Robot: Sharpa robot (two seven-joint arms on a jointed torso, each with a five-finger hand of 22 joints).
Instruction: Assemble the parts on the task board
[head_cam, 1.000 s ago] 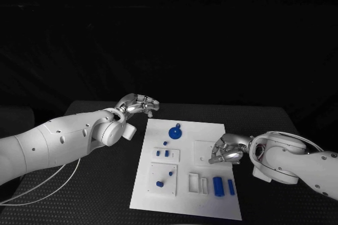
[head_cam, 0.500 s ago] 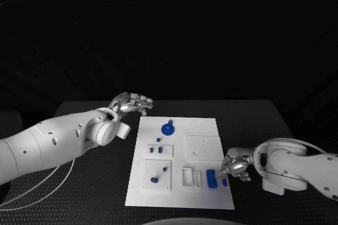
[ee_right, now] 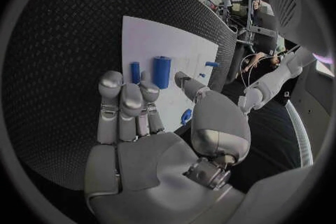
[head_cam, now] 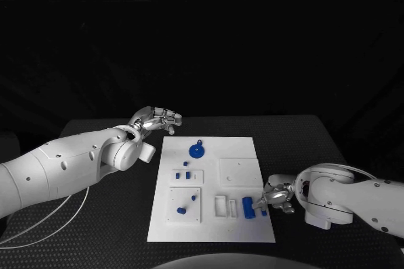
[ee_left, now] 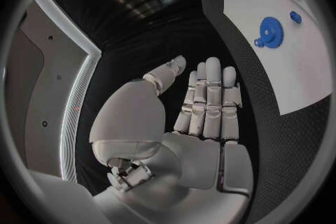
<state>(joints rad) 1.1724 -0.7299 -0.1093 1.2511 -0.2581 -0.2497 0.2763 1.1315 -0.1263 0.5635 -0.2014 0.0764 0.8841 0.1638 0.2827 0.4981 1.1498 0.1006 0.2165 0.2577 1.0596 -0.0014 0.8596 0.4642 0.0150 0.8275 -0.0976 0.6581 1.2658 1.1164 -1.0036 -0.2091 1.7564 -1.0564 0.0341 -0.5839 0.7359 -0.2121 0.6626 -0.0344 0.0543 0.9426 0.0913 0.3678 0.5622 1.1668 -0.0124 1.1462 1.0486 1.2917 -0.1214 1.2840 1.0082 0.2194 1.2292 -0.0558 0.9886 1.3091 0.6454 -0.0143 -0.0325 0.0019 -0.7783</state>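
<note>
Board is a flat white rigid plate mid-tabletop, which is black and woven-textured; my right robot hand sits at the board's near right edge over the blue cylinders, fingers apart, grasping nothing, while my left robot hand hovers released off the far left corner. Next, I'd say: come down straight on the thick cylinder, pinch across its round sides mid-length so the smooth plastic doesn't roll, and keep clear of the thin peg beside it. The blue gear stays put at the far end.
</note>
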